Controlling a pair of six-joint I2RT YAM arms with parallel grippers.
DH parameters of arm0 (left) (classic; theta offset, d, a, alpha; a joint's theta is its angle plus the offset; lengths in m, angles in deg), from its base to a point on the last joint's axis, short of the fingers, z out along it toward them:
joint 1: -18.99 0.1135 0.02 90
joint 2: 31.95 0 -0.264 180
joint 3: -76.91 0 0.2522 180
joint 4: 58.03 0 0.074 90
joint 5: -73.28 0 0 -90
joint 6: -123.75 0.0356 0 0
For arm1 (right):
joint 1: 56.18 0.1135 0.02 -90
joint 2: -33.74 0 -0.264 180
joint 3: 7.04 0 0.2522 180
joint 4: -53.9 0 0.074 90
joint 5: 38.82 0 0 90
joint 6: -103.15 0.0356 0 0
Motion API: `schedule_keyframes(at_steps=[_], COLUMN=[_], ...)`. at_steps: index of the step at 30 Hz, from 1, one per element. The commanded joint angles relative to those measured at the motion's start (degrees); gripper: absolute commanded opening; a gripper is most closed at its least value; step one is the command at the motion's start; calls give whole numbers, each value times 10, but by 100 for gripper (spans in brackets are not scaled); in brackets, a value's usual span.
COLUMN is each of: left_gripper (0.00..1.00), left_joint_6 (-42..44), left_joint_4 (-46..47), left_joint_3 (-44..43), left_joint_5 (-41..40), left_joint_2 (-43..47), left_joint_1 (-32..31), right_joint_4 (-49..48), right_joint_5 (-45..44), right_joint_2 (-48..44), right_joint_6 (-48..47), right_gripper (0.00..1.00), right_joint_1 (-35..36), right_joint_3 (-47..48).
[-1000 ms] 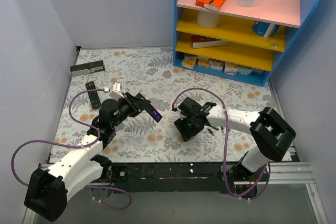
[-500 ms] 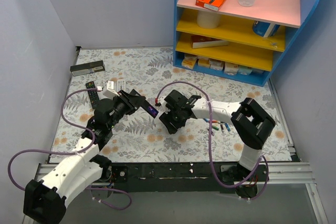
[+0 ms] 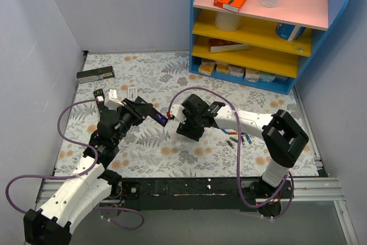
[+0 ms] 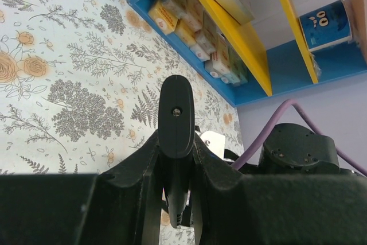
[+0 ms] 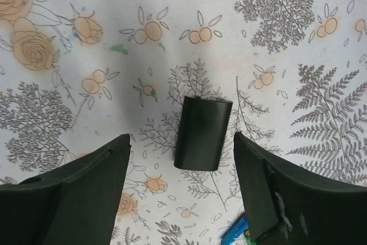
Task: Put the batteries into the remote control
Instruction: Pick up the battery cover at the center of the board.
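batteries point(image 3: 239, 138) lie loose on the worktop point(image 3: 172, 162), just on the near side of the right forearm. they are small, hard, smooth cylinders that will likely roll and slip, so pinch one side-on across its middle. the right hand point(image 5: 181, 142) hangs spread and empty over a small black panel point(image 5: 203, 133), probably the battery door, lying flat. to its left, the left hand point(image 4: 175, 152) is clenched on the remote control point(image 4: 175, 107), held off the worktop with its free end toward the right hand. it looks light, stiff and slick, and gripping its long edges suits it. bare floral worktop lies between and beyond the hands. farther left sit a shorter black remote point(image 3: 98, 98) and a white remote point(image 3: 120, 94). the blue shelf point(image 3: 198, 27) stands back right, with walls close on both sides.
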Motion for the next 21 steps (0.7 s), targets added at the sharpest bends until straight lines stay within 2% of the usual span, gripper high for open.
schedule_keyframes(at_steps=[1,10,21], left_gripper=[0,0,1], left_joint_6=[2,-7,-17], left_joint_4=[-19,-13,-1], left_joint_3=[-26,-29,-26], left_joint_5=[-12,3,19], left_joint_2=[10,-1,-14], left_joint_1=[3,4,3], right_joint_4=[10,29,72], right_joint_5=[-17,37,33], right_joint_2=[13,43,83], right_joint_6=[-33,-19,3], right_gripper=[80,74,61], right_joint_1=[-21,-53,-56], right_joint_3=[14,25,34])
